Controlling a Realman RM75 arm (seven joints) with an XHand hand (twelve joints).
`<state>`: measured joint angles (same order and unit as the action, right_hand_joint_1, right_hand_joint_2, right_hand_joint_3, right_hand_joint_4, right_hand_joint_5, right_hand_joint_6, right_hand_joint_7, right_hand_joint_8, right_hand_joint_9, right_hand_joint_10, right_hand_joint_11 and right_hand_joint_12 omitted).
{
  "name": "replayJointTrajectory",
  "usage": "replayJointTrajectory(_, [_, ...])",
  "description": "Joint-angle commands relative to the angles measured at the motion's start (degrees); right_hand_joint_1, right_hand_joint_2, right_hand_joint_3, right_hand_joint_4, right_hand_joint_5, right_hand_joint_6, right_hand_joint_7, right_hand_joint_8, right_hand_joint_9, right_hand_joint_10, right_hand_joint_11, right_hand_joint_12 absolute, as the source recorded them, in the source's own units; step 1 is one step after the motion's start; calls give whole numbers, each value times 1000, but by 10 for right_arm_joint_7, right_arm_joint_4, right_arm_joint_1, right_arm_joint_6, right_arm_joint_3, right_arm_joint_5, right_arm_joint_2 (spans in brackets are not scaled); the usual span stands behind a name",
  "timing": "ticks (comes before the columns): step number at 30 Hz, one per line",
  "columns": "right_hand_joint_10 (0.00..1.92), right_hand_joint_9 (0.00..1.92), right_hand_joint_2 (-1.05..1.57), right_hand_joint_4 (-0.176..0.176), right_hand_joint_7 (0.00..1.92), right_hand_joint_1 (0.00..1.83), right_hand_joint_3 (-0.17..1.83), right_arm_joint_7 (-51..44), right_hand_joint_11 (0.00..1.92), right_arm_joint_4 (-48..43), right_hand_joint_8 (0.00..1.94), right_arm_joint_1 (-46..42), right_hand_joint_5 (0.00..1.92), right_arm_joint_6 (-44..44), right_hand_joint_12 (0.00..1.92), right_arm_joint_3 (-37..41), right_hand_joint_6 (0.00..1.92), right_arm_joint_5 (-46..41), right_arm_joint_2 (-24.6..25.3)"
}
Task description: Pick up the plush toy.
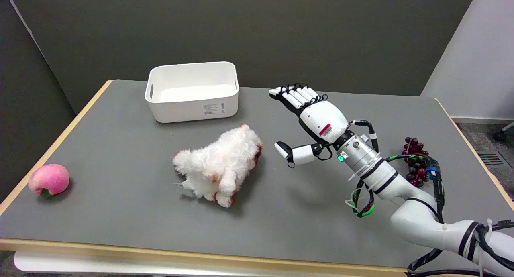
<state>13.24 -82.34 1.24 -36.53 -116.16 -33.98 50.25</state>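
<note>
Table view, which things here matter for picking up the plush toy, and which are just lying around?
Part of the job:
plush toy, lying mid-table
right hand, open, beside the toy, not touching it

Just lying about:
white bin, behind the toy
peach, near the left edge
grapes, behind the right arm

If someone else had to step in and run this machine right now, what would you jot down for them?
Right hand: open, holding nothing, fingers stretched out, thumb apart, to the right of the plush toy and not touching it.
Plush toy: white, lying on the grey table near the middle, in front of the white bin.
Also on the table: a pink peach at the left edge, dark grapes behind the arm.
Done: nothing grasped yet.
Left: bring the hand onto the toy, close on it, lift.
</note>
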Motion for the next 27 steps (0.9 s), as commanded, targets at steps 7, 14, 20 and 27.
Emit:
replayJointTrajectory(7, [610, 11, 580, -12, 101, 648, 974, -5, -1, -7, 343, 2, 77, 10, 1060, 19, 360, 17, -4])
replayJointTrajectory(14, [559, 12, 566, -4, 83, 661, 964, -45, -1, -40, 318, 9, 63, 86, 1030, 39, 301, 139, -19])
replayJointTrajectory(20, [197, -1, 568, 3, -1, 694, 924, -19, -1, -47, 29, 41, -1, 147, 828, 25, 10, 251, -48])
replayJointTrajectory(27, [-1, -1, 574, 24, -1, 701, 722, 94, -1, -41, -1, 129, -1, 135, 676, -64, -1, 344, -102])
